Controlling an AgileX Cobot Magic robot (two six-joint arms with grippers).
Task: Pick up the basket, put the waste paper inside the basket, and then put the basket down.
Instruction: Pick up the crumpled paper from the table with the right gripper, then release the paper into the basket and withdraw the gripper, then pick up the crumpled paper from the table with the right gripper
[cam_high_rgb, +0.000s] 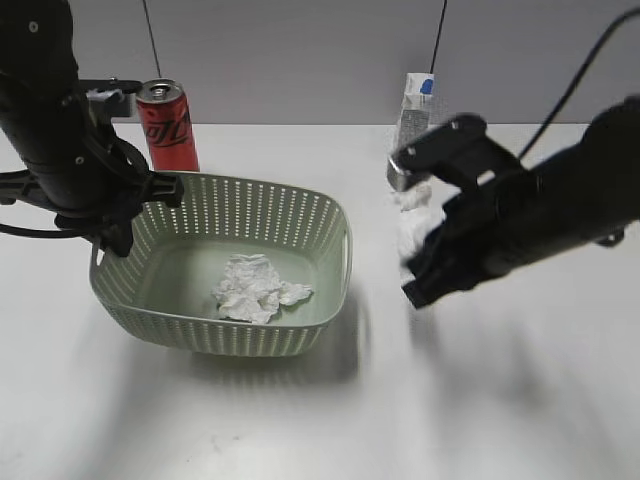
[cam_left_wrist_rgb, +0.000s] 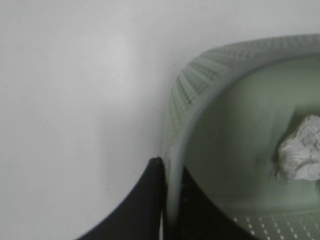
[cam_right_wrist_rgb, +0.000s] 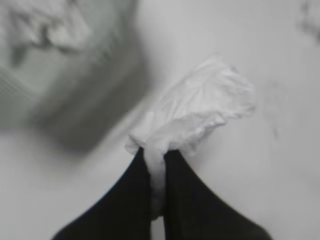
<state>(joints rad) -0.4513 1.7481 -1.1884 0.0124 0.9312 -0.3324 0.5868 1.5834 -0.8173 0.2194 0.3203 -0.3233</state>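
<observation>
The pale green perforated basket (cam_high_rgb: 200, 345) is tilted, its left side raised off the white table. My left gripper (cam_high_rgb: 118, 240) is shut on the basket's left rim; in the left wrist view (cam_left_wrist_rgb: 170, 167) one finger is outside and one inside the wall (cam_left_wrist_rgb: 172, 125). One crumpled white paper wad (cam_high_rgb: 255, 290) lies inside the basket and also shows in the left wrist view (cam_left_wrist_rgb: 300, 152). My right gripper (cam_high_rgb: 412, 272) is shut on another white paper wad (cam_right_wrist_rgb: 197, 112), held above the table to the right of the basket (cam_right_wrist_rgb: 75, 85).
A red soda can (cam_high_rgb: 168, 125) stands behind the basket's left corner. A small grey-white carton with a blue mark (cam_high_rgb: 414, 115) stands at the back right. Black cables hang at the rear wall. The bare table (cam_high_rgb: 480, 400) spreads in front and to the right.
</observation>
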